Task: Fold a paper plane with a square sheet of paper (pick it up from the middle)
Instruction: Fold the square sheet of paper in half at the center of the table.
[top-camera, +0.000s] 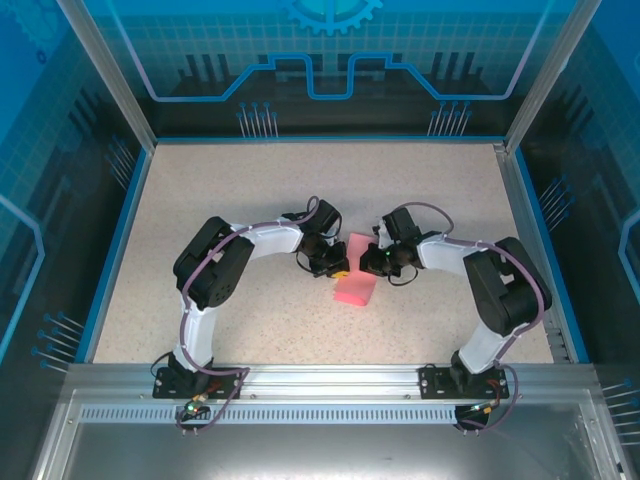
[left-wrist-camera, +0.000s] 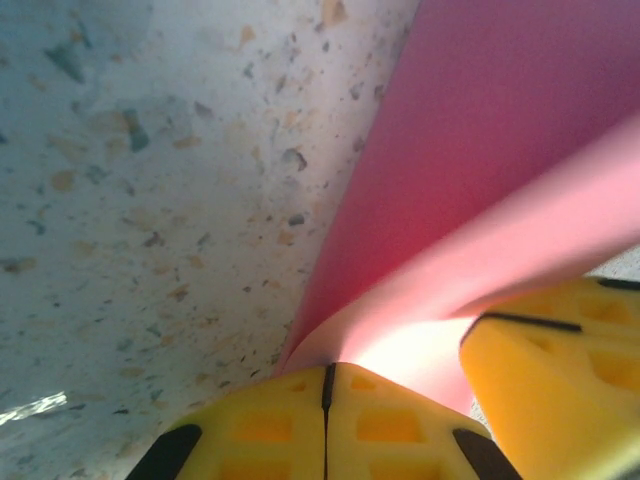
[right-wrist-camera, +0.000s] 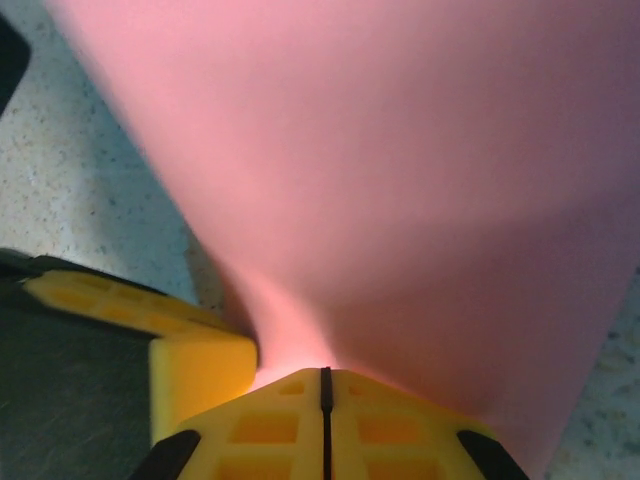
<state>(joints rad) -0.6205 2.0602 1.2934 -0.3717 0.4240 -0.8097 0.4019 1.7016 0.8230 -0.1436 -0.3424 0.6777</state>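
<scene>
The square sheet of paper (top-camera: 354, 288) is pink and rests bent between my two grippers on the middle of the table, looking like a narrow strip from above. My left gripper (top-camera: 341, 268) is shut on its left side. In the left wrist view the yellow fingertips (left-wrist-camera: 270, 420) meet with the paper (left-wrist-camera: 480, 150) pinched in the seam of the left gripper (left-wrist-camera: 327, 368). My right gripper (top-camera: 373, 264) is shut on the paper's right side, and its wrist view shows the right gripper (right-wrist-camera: 325, 372) closed under the paper (right-wrist-camera: 400, 180). The paper plane is out of view.
The speckled beige tabletop (top-camera: 250, 190) is ringed by a blue rim and clear blue walls (top-camera: 330, 60). A metal rail (top-camera: 330, 380) holds both arm bases at the near edge. The two grippers nearly touch: the right finger (left-wrist-camera: 560, 380) shows beside the left, and the left finger (right-wrist-camera: 195, 365) beside the right.
</scene>
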